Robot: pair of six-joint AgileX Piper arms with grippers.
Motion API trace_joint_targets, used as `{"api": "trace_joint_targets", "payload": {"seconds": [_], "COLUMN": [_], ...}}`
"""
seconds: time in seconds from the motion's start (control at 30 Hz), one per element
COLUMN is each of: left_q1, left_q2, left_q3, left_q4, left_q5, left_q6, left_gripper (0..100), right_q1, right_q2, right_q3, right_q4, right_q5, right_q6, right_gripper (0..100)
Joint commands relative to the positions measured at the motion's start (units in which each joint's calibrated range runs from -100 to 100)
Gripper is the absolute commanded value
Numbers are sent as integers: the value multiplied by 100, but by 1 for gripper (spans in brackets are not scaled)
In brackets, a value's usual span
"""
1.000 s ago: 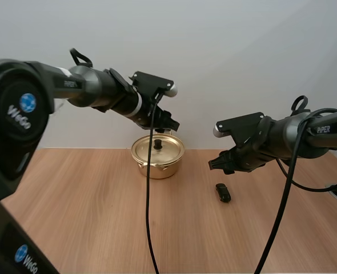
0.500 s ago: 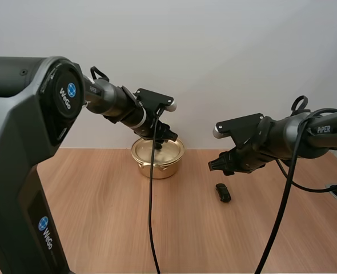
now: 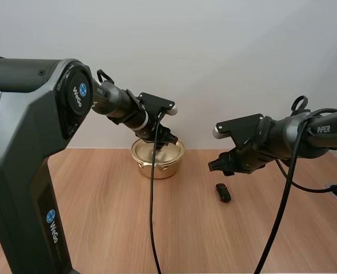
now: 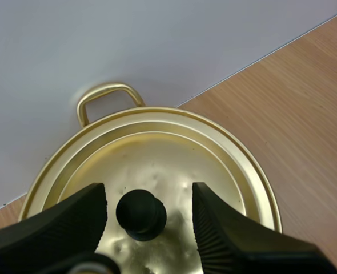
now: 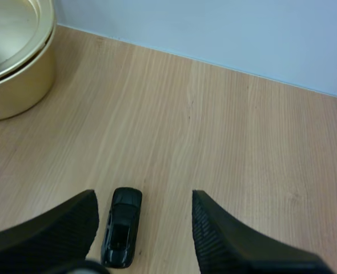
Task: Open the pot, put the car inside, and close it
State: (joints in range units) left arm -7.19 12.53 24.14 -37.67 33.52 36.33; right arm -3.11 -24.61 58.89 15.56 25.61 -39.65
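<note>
High view: your left gripper [image 3: 163, 141] hangs over the golden pot [image 3: 168, 162] at the back of the worktop [image 3: 88, 217]. The right gripper [image 3: 214, 165] hovers above the black toy car [image 3: 223, 192].

Left wrist view: its 2 fingers stand apart around the knob [image 4: 141, 214] of the lid [image 4: 214, 165]. Pinch there; the thin metal lid is probably light and slippery.

Right wrist view: the jaws are parted over the toy car. It looks small and rigid, so grip across its sides.

Gold pot [image 3: 157, 158], black car [image 3: 223, 192], wooden table [image 3: 94, 217]
</note>
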Motion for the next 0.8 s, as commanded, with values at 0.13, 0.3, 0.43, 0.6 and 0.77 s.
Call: {"api": "trace_joint_targets", "payload": {"seconds": [0.13,0.3,0.43,0.6,0.77], "left_q1": [-1,-1,-1,-1,15], "left_q2": [178,178,178,178,-71], "left_q3": [-3,-3,-3,-45,-59], "left_q4": [19,19,19,19,19], "left_q5": [-44,-229,-331,-511,-492], "left_q6": [-9,-9,-9,-9,-9], "left_gripper": [68,60,12,0,0], "right_q1": [-2,-2,-2,-2,-2], "right_q2": [3,22,351,1015,1462], "right_q3": [-3,-3,-3,-3,-3], "right_q4": [2,13,13,-15,-75], "right_q5": [179,347,428,151,-45], "right_q6": [22,24,42,42,42], "right_gripper": [82,82,82,82,82]}}
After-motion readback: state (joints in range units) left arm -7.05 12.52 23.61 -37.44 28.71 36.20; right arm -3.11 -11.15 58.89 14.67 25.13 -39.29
